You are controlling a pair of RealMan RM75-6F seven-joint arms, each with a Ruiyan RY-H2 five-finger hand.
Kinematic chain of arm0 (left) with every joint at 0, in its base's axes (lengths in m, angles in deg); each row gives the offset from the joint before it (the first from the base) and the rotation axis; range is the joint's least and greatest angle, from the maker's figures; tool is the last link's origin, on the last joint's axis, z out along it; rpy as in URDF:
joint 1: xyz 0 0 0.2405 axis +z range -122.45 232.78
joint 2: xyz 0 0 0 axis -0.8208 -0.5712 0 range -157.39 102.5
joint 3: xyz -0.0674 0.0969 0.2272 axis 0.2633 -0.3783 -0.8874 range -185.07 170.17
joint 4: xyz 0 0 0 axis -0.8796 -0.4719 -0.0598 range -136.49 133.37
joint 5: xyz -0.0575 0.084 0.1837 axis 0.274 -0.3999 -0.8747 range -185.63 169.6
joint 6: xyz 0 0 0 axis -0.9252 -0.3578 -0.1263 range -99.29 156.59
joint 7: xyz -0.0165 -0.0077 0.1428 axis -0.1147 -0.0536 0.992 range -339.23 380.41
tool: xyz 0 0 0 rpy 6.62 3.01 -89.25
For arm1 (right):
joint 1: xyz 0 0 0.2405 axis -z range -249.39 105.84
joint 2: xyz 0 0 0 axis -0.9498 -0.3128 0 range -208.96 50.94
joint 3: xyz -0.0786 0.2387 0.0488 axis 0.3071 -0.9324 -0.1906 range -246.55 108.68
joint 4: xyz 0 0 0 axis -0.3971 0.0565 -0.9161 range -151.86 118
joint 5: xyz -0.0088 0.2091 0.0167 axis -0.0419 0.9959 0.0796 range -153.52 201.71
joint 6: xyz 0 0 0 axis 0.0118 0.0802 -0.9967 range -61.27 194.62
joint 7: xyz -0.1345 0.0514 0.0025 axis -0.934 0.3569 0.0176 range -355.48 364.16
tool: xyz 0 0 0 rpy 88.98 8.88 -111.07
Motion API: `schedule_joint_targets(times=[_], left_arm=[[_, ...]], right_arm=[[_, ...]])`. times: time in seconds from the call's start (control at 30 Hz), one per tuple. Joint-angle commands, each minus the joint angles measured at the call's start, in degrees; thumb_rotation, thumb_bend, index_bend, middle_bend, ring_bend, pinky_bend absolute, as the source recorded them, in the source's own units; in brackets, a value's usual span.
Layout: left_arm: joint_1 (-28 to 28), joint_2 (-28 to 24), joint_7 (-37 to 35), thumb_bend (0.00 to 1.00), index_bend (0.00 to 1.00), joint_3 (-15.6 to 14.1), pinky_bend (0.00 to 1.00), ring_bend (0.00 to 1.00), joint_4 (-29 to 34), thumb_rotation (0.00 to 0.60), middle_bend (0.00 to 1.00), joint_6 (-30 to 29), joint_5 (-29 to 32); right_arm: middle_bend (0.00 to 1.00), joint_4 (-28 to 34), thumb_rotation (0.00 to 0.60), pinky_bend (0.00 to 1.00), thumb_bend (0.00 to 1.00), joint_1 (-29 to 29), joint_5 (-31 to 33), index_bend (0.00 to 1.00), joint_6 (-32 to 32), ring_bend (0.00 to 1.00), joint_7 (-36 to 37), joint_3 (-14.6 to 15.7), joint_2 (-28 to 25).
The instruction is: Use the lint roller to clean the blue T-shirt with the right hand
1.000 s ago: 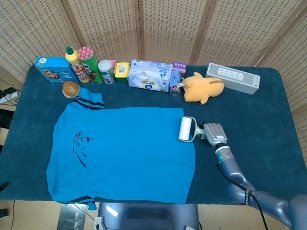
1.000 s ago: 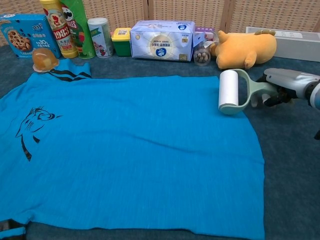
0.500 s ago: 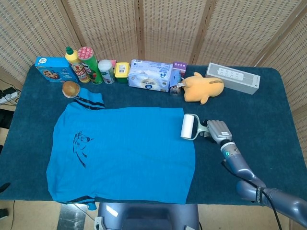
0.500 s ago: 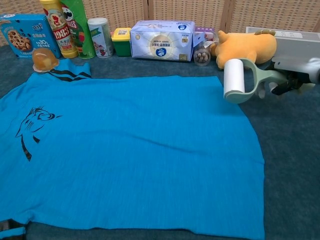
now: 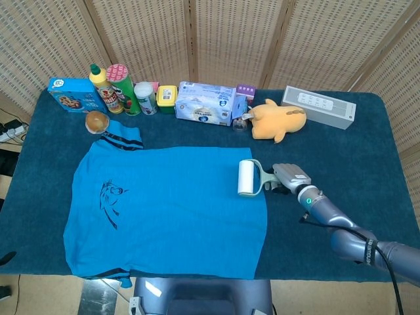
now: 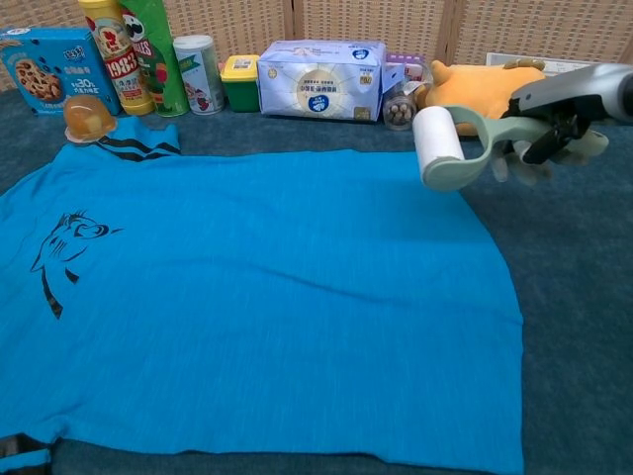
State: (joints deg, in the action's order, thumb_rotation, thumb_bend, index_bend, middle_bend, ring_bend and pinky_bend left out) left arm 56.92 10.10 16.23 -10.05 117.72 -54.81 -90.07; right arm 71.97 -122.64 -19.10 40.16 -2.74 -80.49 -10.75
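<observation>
The blue T-shirt [image 5: 167, 210] [image 6: 257, 297] lies flat on the dark blue tablecloth, with a black print near its left side. My right hand [image 5: 289, 178] [image 6: 554, 114] grips the pale green handle of the lint roller [image 5: 246, 178] [image 6: 440, 146]. The white roll hangs lifted above the shirt's upper right corner, tilted, and does not seem to touch the cloth. The left hand shows only as a dark tip at the head view's left edge.
Along the back edge stand a cookie box [image 5: 74, 94], bottles and cans [image 5: 118, 88], a tissue pack [image 5: 207, 103], a yellow plush toy [image 5: 279, 119] and a white speaker [image 5: 318, 106]. A round bun [image 5: 96, 121] sits by the shirt's striped sleeve end.
The right hand has lifted the lint roller off the shirt's right edge and carried it left, so the roll now hangs over the shirt's upper right corner.
</observation>
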Motion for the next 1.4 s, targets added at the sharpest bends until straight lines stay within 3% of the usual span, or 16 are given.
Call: schedule_joint_targets(times=[0.03, 0.23, 0.47, 0.7, 0.93, 1.13, 1.4], left_arm=[[0.0, -0.1, -0.2, 0.08, 0.00, 0.0, 0.00, 0.00, -0.1, 0.600, 0.00, 0.0, -0.1], [-0.1, -0.2, -0.7, 0.08, 0.00, -0.2, 0.00, 0.00, -0.3, 0.600, 0.00, 0.4, -0.7], [-0.1, -0.5, -1.3, 0.08, 0.00, -0.4, 0.00, 0.00, -0.7, 0.600, 0.00, 0.5, -1.2], [-0.2, -0.7, -1.8, 0.08, 0.00, -0.6, 0.00, 0.00, -1.0, 0.600, 0.00, 0.7, -1.8], [-0.4, -0.8, -2.0, 0.08, 0.00, -0.7, 0.01, 0.00, -1.0, 0.600, 0.00, 1.3, -2.0], [-0.3, -0.9, -2.3, 0.08, 0.00, -0.8, 0.00, 0.00, -1.2, 0.600, 0.00, 1.1, -2.2], [-0.4, -0.9, -2.2, 0.08, 0.00, -1.1, 0.00, 0.00, -1.2, 0.600, 0.00, 1.2, -2.8]], right_arm=[[0.70, 3.1, 0.600, 1.00, 1.00, -4.3, 4.1, 0.57, -1.4, 0.67, -2.7, 2.2, -0.5], [0.70, 4.3, 0.600, 1.00, 1.00, -11.0, 10.9, 0.57, -2.5, 0.67, -6.9, 6.8, 0.8], [0.71, 5.1, 0.600, 1.00, 1.00, -19.0, 21.3, 0.58, -10.1, 0.67, -16.4, 13.9, 4.6], [0.71, 6.8, 0.600, 1.00, 1.00, -28.1, 40.0, 0.58, -19.1, 0.67, -28.7, 19.4, 7.8], [0.71, 8.9, 0.600, 1.00, 1.00, -33.9, 53.4, 0.58, -22.5, 0.67, -37.5, 19.7, 8.3], [0.71, 9.3, 0.600, 1.00, 1.00, -35.6, 57.8, 0.59, -22.4, 0.67, -40.9, 18.8, 7.7], [0.71, 7.8, 0.600, 1.00, 1.00, -37.6, 64.4, 0.59, -28.3, 0.67, -48.6, 18.0, 11.8]])
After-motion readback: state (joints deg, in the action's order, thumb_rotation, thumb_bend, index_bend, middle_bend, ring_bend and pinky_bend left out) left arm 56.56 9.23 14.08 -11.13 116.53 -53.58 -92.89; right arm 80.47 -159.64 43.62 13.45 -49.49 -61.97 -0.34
